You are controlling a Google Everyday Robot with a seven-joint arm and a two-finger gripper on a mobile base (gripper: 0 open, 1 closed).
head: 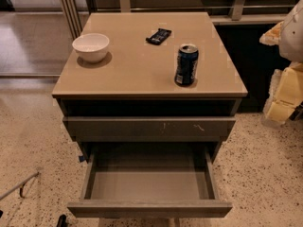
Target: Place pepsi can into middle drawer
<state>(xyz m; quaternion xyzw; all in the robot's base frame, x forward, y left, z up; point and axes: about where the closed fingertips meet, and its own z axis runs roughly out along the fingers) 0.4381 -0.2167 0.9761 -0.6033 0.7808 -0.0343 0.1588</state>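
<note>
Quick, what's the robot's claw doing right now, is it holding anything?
Gripper: open; it is at the right edge, apart from the pepsi can, which stands on the cabinet top.

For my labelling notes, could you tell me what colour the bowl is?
The bowl is white, camera view; gripper hangs at right edge.

A white ceramic bowl [91, 46] sits back-left on the taupe cabinet top [137, 67]. A flat black wrapped bar [158, 35] lies behind the dark blue pepsi can [186, 64], front-right. The grey middle drawer [149, 208] juts out below. The pale gripper [284, 98] hangs right of the cabinet.
</note>
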